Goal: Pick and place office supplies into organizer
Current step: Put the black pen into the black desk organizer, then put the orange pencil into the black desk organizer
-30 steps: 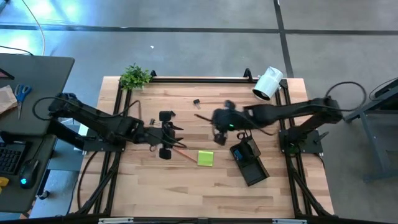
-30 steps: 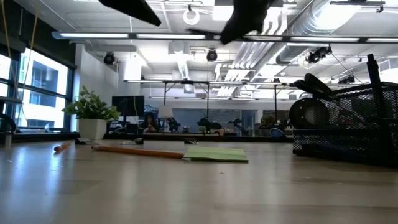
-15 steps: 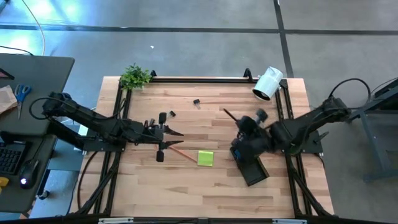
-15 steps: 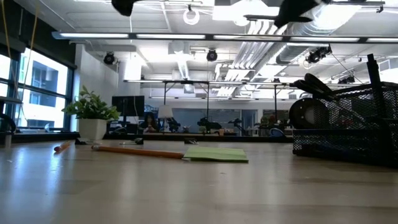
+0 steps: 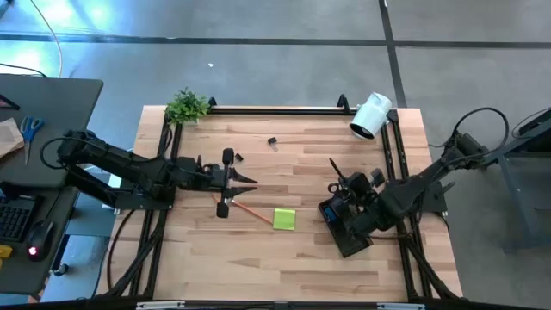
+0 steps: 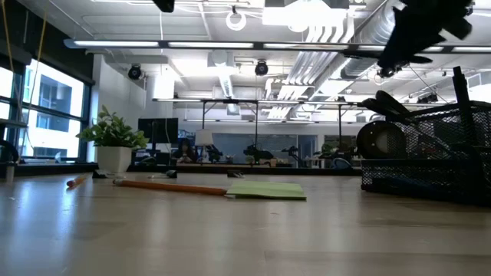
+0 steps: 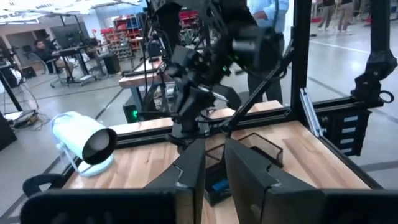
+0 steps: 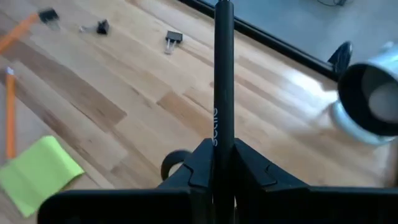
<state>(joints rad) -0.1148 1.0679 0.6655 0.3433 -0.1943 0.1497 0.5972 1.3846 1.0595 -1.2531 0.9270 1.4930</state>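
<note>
Dark pen [image 8: 223,87] is being gripped by the right pincer [image 8: 219,163], fingers clamped on its lower barrel, the rest of the pen sticking out ahead of the fingers. In the high view the right pincer [image 5: 351,191] is sitting over the black organizer [image 5: 349,231] at the right side of the tabletop [image 5: 284,263], the pen [image 5: 337,170] angling up and away from it.

Lime-green sticky-note pad [image 5: 285,219] is lying flat near mid-tabletop, left of the organizer. Orange pencil [image 5: 250,211] is lying just beside the pad, on its left. Two small black clips [image 5: 272,142] are resting nearer the far edge, well apart from the pad.

Left pincer [image 5: 231,182] is hanging above the tabletop near the pencil's far end; its fingers [image 7: 189,177] are standing slightly apart, nothing between them.

White cylindrical lamp [image 5: 371,115] is sitting at the far right corner; small potted plant [image 5: 187,106] at the far left corner.
</note>
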